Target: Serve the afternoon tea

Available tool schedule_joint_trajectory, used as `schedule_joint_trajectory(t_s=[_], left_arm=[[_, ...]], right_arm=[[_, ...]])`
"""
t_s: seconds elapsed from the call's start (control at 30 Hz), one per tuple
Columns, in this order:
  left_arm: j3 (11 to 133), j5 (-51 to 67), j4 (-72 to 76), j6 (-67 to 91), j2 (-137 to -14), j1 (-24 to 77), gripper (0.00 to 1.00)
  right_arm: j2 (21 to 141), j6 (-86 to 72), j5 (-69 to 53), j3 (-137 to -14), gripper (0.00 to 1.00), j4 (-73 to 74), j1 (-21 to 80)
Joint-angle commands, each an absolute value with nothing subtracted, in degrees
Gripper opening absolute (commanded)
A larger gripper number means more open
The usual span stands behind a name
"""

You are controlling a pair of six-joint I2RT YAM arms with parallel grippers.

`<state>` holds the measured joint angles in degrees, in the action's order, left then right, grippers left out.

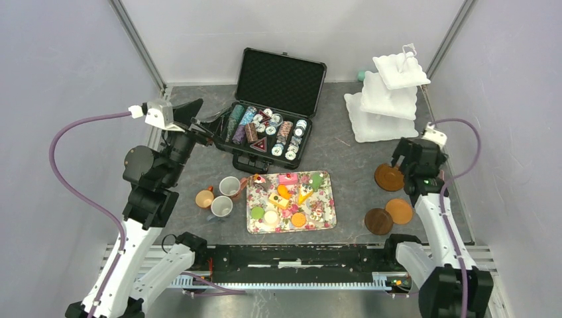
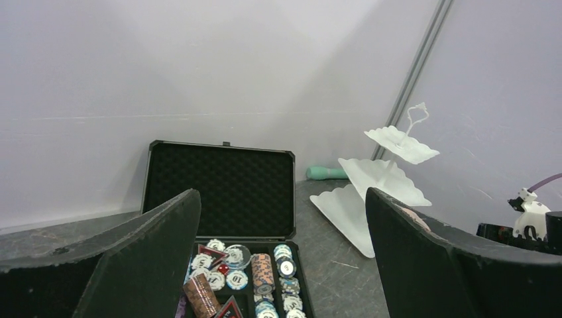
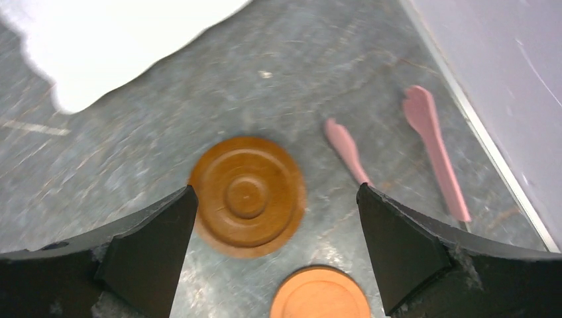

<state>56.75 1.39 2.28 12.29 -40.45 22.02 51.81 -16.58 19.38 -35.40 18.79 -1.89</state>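
Note:
The toy cakes and macarons lie on a floral tray at the near centre. Three small mugs stand left of it: orange-brown, grey and white. My left gripper is open and empty, held above the table left of the poker chip case, well behind the mugs. In its wrist view the left gripper looks over the case. My right gripper is open and empty above a brown saucer. The wrist view shows the right gripper over this saucer.
An open black case of poker chips lies at the back centre. A white three-tier stand is at the back right, with a teal object behind it. Two more saucers and pink tongs lie on the right.

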Motion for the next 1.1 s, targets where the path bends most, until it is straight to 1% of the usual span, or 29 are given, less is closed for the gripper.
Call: schedule_joint_trajectory(t_s=[0.0,0.07,0.1,0.2,0.37,0.47,0.57,0.73,0.9,1.07], left_arm=[[57.0,0.3,4.6,12.1,-39.6,23.6,1.0],[57.0,0.3,4.4,11.9,-39.3,24.7,1.0],[57.0,-0.8,4.4,11.8,-39.2,25.1,1.0],[57.0,-1.4,4.4,11.4,-39.1,26.6,1.0],[56.9,-2.3,4.3,11.2,-38.9,29.0,1.0],[57.0,-2.7,4.2,10.9,-38.8,30.0,1.0],[57.0,-3.5,4.0,10.5,-38.9,30.8,1.0],[56.9,-3.2,4.1,10.7,-39.0,31.4,1.0],[56.8,-3.3,4.1,10.6,-39.5,31.7,1.0],[56.7,-2.7,4.3,11.1,-40.2,31.7,1.0]], right_arm=[[54.0,-19.0,16.6,-34.4,0.94,15.9,-11.1],[55.7,-18.1,16.4,-33.9,0.91,14.6,-14.9],[56.8,-17.3,16.3,-33.8,0.88,13.9,-16.5],[59.9,-15.3,17.5,-33.8,0.82,12.1,-18.5],[65.4,-11.4,17.1,-35.1,0.75,10.4,-18.9],[68.7,-8.9,17.6,-36.7,0.69,9.7,-18.9],[71.3,-8.5,19.1,-37.4,0.65,8.7,-19.0],[75.7,-7.4,18.9,-38.2,0.62,7.8,-19.0],[78.8,-6.3,17.6,-39.3,0.54,6.2,-19.0],[80.3,-4.4,15.8,-40.3,0.42,4.9,-18.9]])
